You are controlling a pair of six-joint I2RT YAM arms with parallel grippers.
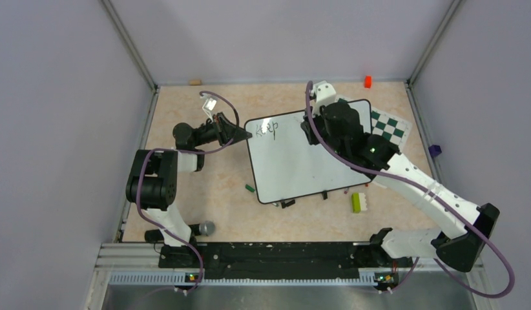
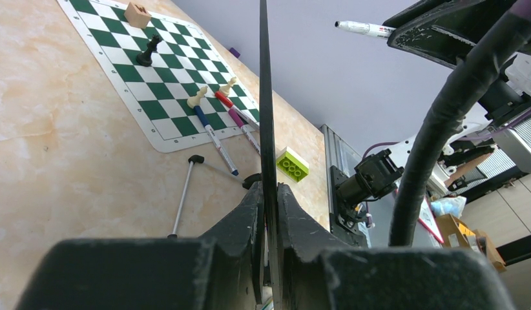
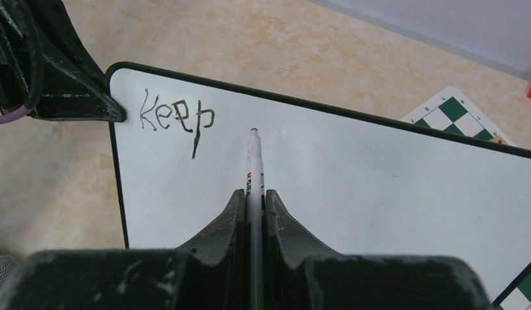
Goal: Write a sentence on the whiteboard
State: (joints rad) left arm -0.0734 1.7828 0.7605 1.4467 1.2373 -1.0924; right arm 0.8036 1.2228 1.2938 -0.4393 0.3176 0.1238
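Observation:
The whiteboard (image 1: 295, 165) is held up slanted above the middle of the table. It fills the right wrist view (image 3: 379, 194) and shows edge-on as a thin black line in the left wrist view (image 2: 263, 97). Of the sentence, only the dark word "Keep" (image 1: 268, 131) shows, near the board's top left corner (image 3: 176, 116). My left gripper (image 1: 247, 135) is shut on the board's left rim (image 2: 270, 194). My right gripper (image 3: 253, 197) is shut on a white marker (image 3: 253, 161) over the board. The marker tip sits just right of "Keep"; I cannot tell whether it touches.
A green-and-white chess mat (image 1: 391, 127) lies under the board's far right corner, with chess pieces and pens on it (image 2: 214, 139). A lime brick (image 1: 356, 202) and a grey round-headed object (image 1: 207, 227) lie near the front. A red block (image 1: 367, 81) sits at the back.

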